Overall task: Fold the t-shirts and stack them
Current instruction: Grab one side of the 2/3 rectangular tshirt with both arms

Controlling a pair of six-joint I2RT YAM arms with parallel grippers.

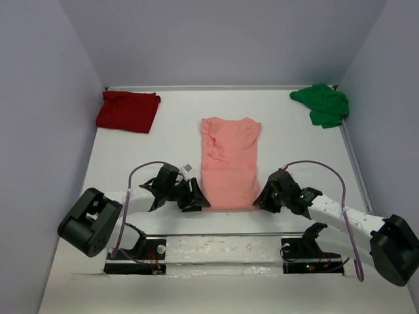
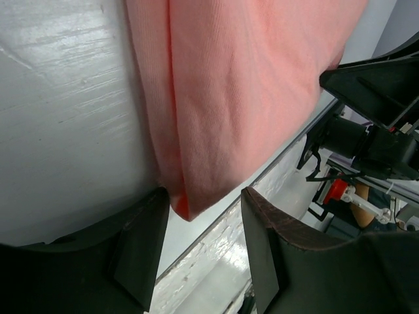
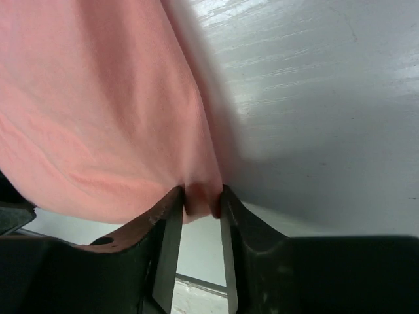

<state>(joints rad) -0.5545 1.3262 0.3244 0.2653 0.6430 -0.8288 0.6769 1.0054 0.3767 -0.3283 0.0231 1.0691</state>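
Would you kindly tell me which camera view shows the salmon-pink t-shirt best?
The top external view: the salmon-pink t-shirt appears whole, laid flat. The left wrist view shows only a near corner inside the open left gripper; the right wrist view shows another corner pinched by the right gripper.

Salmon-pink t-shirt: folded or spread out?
Partly folded: salmon-pink t-shirt lies as a narrow strip, sides turned in, layered edge in left wrist view.

Robot lab test cell. White table (image 1: 294, 147) boxed by plain grey walls (image 1: 229, 39) at 9, 12 and 3 o'clock. Two arm bases (image 1: 134, 252) sit bolted at 6 o'clock.
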